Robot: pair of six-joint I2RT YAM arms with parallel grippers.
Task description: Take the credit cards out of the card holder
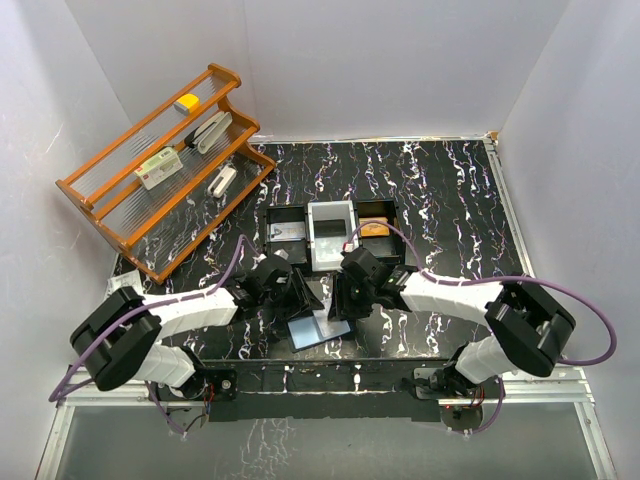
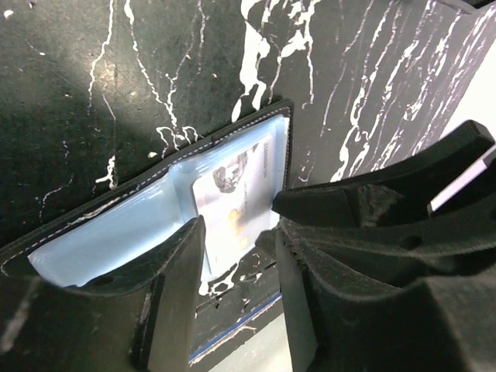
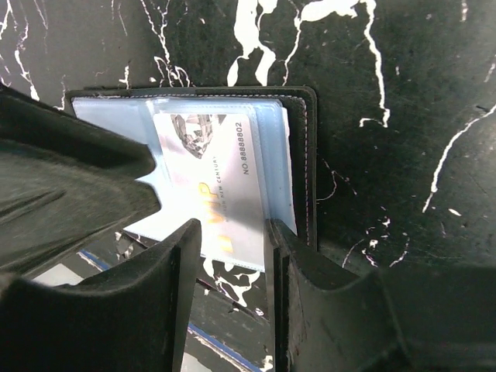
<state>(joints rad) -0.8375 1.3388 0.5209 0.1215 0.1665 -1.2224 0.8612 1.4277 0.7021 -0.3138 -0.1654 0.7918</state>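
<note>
Jaws of the left gripper and right gripper straddle an edge of the card holder; whether they pinch it is unclear. Each reaches inward, tilted down at it.

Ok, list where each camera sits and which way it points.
Top external: above, behind the bases, facing down at the table; both arms show.
Left wrist: on the left arm, looking down past its fingers at the open card holder.
Right wrist: same from the right arm, its fingers showing.
Shared: both wrist views show the card.
</note>
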